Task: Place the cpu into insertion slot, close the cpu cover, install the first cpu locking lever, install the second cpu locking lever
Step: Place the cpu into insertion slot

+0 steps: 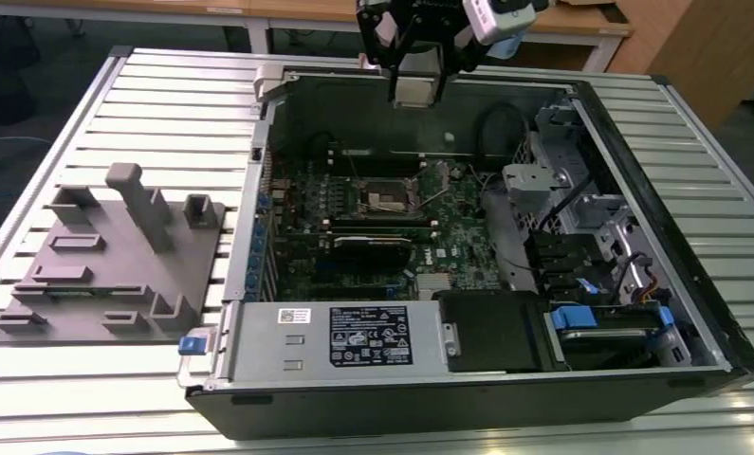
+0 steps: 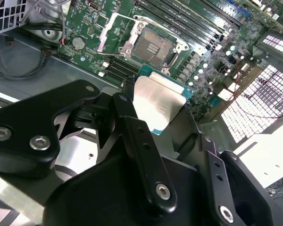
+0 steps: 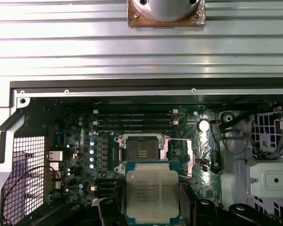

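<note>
Black fingers [image 2: 134, 136] of my gripper [image 3: 152, 209] pinch the cpu [image 3: 152, 190] by its edges, well above the insertion slot [image 3: 141, 154] ahead of me, cpu cover [image 2: 105, 35] swung open beside it, so I judge a tilted or offset descent could bend its contacts.

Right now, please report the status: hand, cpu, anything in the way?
Hand shut on cpu, above the open computer case. Insertion slot uncovered and empty. Nothing seen between cpu and slot.
</note>
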`<state>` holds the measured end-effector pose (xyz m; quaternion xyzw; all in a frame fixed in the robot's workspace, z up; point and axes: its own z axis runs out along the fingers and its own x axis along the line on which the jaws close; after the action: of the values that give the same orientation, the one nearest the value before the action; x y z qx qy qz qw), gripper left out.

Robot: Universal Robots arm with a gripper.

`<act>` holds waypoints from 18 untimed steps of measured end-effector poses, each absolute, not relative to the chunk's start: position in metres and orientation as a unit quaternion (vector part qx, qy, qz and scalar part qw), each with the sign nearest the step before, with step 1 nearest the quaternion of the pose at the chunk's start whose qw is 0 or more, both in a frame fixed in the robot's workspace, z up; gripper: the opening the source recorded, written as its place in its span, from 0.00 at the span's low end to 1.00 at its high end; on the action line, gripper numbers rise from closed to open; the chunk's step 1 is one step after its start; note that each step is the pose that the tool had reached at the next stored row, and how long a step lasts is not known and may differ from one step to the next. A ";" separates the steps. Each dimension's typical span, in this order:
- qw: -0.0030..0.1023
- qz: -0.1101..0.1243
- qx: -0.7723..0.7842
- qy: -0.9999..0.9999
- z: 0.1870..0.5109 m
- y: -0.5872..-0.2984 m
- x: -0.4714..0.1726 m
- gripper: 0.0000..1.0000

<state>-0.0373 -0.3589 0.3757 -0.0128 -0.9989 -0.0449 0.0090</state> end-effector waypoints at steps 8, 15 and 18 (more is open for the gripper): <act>0.009 -0.045 -0.013 -0.999 0.372 -0.359 -0.037 0.54; 0.009 -0.045 -0.013 -0.999 0.371 -0.359 -0.037 0.54; 0.009 -0.044 -0.013 -0.999 0.369 -0.359 -0.037 0.54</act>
<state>-0.0374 -0.3590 0.3693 -0.0128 -0.9989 -0.0445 0.0091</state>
